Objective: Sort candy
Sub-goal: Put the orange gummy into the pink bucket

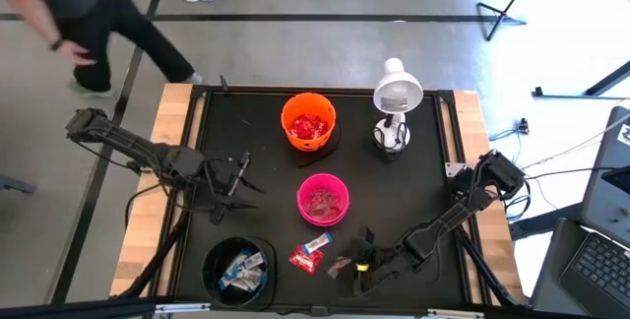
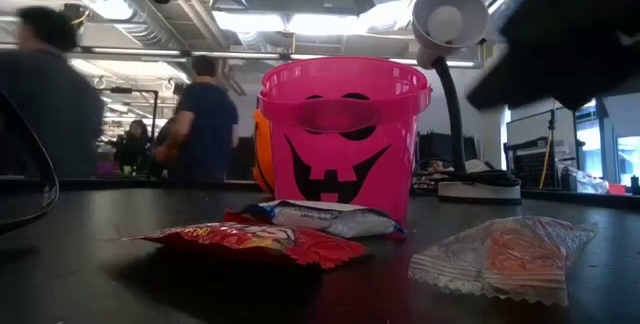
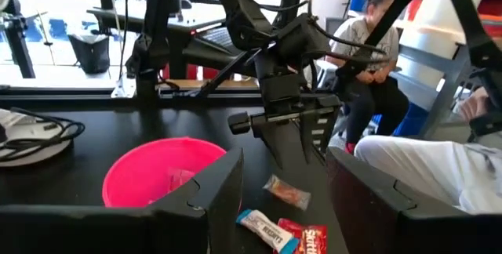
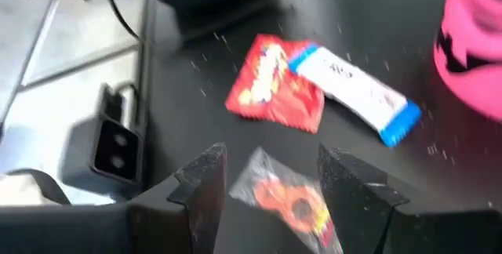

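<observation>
An orange bowl (image 1: pixel 309 122), pink bowl (image 1: pixel 323 199), black bowl (image 1: pixel 236 270) and white lamp (image 1: pixel 396 97) stand apart.

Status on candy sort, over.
Right gripper open over clear-wrapped orange candy. Left gripper open, idle beside pink bowl. Red candy and blue-white candy loose on the table. Nothing blocking.

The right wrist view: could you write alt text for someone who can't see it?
The right gripper's two dark fingers stand open over a clear-wrapped orange candy on the black table. Beyond lie a red candy packet and a blue-and-white bar, touching, beside a pink bowl.
</observation>
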You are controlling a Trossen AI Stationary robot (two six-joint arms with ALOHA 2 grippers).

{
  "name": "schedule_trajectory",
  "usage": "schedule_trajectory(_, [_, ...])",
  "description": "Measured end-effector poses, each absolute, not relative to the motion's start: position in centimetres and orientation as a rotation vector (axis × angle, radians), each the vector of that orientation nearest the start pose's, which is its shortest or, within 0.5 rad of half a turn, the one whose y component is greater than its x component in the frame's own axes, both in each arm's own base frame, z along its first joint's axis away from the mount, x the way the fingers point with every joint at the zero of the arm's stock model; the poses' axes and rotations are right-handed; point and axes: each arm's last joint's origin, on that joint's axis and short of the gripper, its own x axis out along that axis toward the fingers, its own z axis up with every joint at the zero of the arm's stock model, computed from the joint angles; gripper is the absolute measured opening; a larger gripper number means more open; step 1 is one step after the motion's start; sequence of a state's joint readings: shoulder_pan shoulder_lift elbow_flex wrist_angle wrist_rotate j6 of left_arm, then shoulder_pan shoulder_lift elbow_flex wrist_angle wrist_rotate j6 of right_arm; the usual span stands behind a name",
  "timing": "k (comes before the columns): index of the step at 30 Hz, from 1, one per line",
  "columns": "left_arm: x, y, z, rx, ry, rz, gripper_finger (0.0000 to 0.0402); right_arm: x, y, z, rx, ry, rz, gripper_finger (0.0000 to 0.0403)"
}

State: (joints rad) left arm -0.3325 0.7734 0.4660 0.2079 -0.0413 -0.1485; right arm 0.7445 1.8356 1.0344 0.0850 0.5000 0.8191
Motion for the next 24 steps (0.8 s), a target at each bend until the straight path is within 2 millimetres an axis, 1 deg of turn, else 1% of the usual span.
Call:
schedule_trajectory(9, [17.2, -6.0, 25.7, -0.152, 0.153, -0.293, 0.0172, 28.5, 24.4, 12.5, 0.357, 0.736, -0.074, 0.0197])
schedule_trajectory(13, [17.2, -6.1, 25.7, -0.151, 0.156, -0.299, 0.0172, 28.4, 24.3, 11.4, 0.349, 0.768, -0.112, 0.0197])
schedule_trajectory(16, [17.1, -6.2, 25.7, -0.151, 0.156, -0.302, 0.0172, 28.3, 24.0, 11.0, 0.353, 0.794, -0.153, 0.0191])
schedule_trajectory(19, [17.1, -6.2, 25.7, -0.155, 0.156, -0.302, 0.0172, 28.2, 23.8, 10.8, 0.340, 0.803, -0.173, 0.0164])
schedule_trajectory(24, [17.1, -6.2, 25.7, -0.157, 0.157, -0.301, 0.0172, 28.2, 23.8, 10.8, 0.334, 0.804, -0.176, 0.0079])
